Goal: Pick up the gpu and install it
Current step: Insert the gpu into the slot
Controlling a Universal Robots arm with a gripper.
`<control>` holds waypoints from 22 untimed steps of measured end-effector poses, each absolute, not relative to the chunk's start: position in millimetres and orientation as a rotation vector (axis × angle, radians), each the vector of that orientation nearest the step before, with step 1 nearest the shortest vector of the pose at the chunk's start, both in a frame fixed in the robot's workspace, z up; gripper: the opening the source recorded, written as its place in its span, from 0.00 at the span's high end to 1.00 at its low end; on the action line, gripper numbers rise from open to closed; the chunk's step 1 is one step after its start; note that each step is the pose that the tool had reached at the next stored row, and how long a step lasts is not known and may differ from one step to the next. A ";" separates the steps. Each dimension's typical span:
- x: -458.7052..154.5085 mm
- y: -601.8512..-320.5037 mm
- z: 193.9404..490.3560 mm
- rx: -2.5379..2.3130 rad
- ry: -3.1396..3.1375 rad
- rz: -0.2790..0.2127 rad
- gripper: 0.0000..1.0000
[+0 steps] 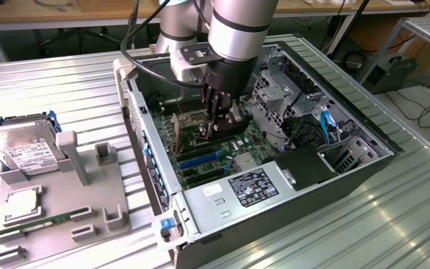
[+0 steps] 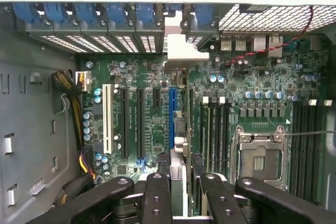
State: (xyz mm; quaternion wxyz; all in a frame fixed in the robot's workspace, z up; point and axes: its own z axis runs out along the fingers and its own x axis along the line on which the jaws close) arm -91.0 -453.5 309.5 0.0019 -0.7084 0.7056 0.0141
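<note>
Black card held edge-on: the gpu [image 2: 180, 145] sits clamped between the gripper [image 2: 181, 192] fingers, centre-bottom of the wrist view, its silvery bracket end [image 2: 178, 51] up near the case's rear slot covers. Gripper is closed on the card, jaws partway in. In the exterior view the gripper [image 1: 219, 126] is down inside the open computer case [image 1: 364, 168], frame centre, above the motherboard [image 1: 237, 145]. Key relation: the card's long axis runs parallel to the expansion slots, lined up just beside the blue slot [image 2: 171, 119]; the card hangs directly under the gripper. Can't tell if its edge is seated. Hard drive [image 1: 20, 148] and memory stick [image 1: 40, 223] lie on the grey holder [image 1: 107, 196], left of frame, on the desk [image 1: 58, 84].
</note>
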 end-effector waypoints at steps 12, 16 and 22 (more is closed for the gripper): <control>-96.5 -452.1 302.1 -2.223 2.214 0.044 0.73; -98.8 -452.0 300.4 -2.223 2.214 0.044 0.73; -101.0 -452.1 298.7 -2.223 2.214 0.044 0.73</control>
